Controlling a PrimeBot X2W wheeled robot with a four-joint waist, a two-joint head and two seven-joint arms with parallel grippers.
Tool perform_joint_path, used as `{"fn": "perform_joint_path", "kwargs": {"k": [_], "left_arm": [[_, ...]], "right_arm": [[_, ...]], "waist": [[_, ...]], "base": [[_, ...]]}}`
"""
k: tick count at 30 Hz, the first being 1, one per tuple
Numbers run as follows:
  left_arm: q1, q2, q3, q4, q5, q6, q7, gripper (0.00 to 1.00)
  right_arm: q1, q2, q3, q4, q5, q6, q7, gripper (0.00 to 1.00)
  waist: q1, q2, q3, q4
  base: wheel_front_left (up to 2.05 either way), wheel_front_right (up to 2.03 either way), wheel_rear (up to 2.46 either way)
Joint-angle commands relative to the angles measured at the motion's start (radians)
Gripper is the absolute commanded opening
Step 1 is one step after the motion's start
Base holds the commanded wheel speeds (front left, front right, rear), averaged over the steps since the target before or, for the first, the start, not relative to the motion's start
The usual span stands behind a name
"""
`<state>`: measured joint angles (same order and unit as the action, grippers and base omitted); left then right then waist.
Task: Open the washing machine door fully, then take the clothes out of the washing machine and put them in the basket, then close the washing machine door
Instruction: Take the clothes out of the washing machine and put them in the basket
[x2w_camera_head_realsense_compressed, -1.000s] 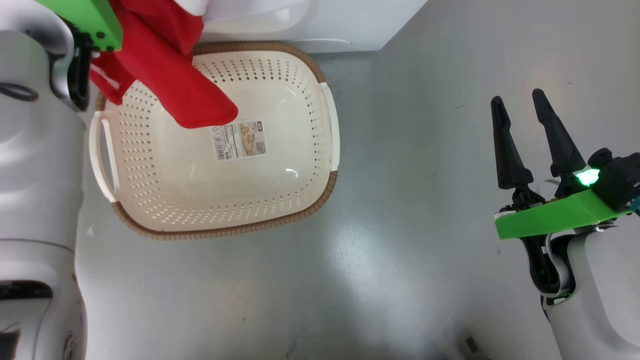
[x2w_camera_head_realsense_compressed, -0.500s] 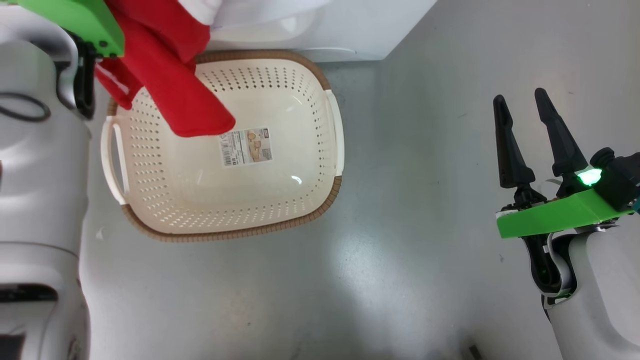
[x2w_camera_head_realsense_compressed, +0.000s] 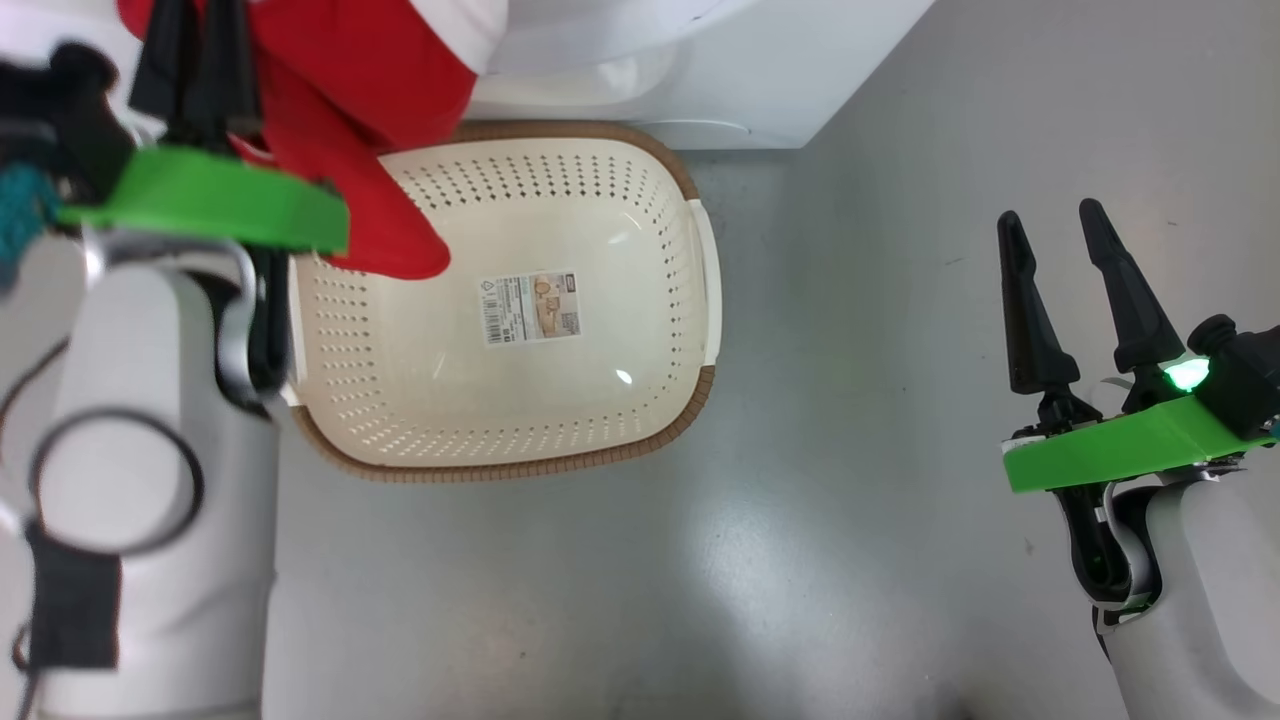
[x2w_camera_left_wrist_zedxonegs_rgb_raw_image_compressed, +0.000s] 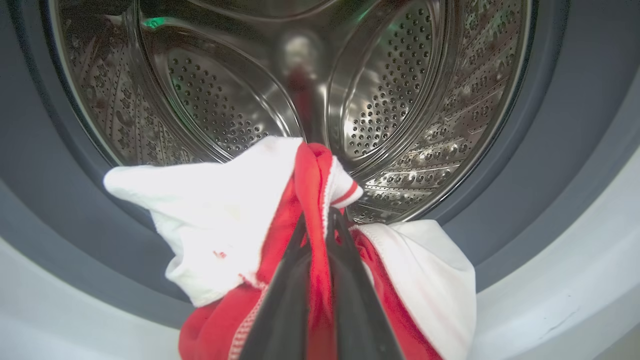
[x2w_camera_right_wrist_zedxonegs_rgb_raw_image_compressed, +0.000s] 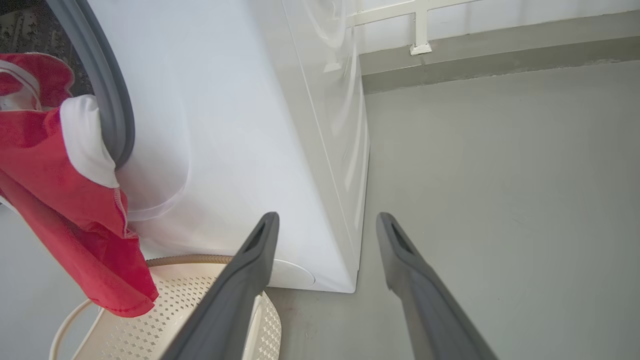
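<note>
The left gripper (x2w_camera_left_wrist_zedxonegs_rgb_raw_image_compressed: 318, 220) is clamping its fingers tight on a bunched fold of the clothes (x2w_camera_left_wrist_zedxonegs_rgb_raw_image_compressed: 215, 220) at the mouth of the drum (x2w_camera_left_wrist_zedxonegs_rgb_raw_image_compressed: 395, 75). Red and white fabric is spilling over the ring (x2w_camera_left_wrist_zedxonegs_rgb_raw_image_compressed: 560, 125) and hanging down the front of the washing machine (x2w_camera_right_wrist_zedxonegs_rgb_raw_image_compressed: 225, 125). A red tail is dangling over the basket (x2w_camera_head_realsense_compressed: 500, 466) at its corner nearest the machine, and the basket is sitting on the floor (x2w_camera_head_realsense_compressed: 800, 560) just beside the machine's foot. The right gripper (x2w_camera_head_realsense_compressed: 1050, 215) is hovering wide open and empty, well apart to the right. The pull should probably be going straight out and slightly up, so the bundle is clearing the ring without snagging, then travelling over the basket's middle before any release. The pinch is taking only a fold, so loose ends may be landing outside the rim.
</note>
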<state>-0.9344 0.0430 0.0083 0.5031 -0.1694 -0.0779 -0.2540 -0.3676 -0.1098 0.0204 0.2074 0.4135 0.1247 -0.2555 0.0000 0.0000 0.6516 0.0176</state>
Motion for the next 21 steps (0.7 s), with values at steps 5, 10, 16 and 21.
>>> {"fn": "perform_joint_path", "kwargs": {"k": [5,10,16,21], "left_arm": [[0.156,0.015,0.017,-0.214,-0.001,-0.004,-0.008,0.00],[0.269,0.009,-0.012,-0.347,-0.012,0.004,-0.008,0.00],[0.381,0.008,-0.060,-0.428,-0.044,0.027,-0.008,0.00],[0.425,0.007,-0.101,-0.413,-0.078,0.043,-0.008,0.00]], "right_arm": [[0.036,-0.010,0.016,-0.023,-0.009,0.006,-0.006,1.00],[0.037,-0.010,0.020,-0.020,-0.009,0.006,-0.006,1.00],[0.037,-0.010,0.024,-0.019,-0.008,0.006,-0.006,1.00],[0.035,-0.011,0.023,-0.020,-0.007,0.006,-0.006,1.00]], "waist": [[0.0000,0.0000,-0.010,0.012],[0.0000,0.0000,-0.016,0.014],[0.0000,0.0000,-0.019,0.013],[0.0000,0.0000,-0.015,0.011]], "base": [[0.00,0.00,0.00],[0.00,0.00,0.00],[0.00,0.00,0.00],[0.00,0.00,0.00]]}}
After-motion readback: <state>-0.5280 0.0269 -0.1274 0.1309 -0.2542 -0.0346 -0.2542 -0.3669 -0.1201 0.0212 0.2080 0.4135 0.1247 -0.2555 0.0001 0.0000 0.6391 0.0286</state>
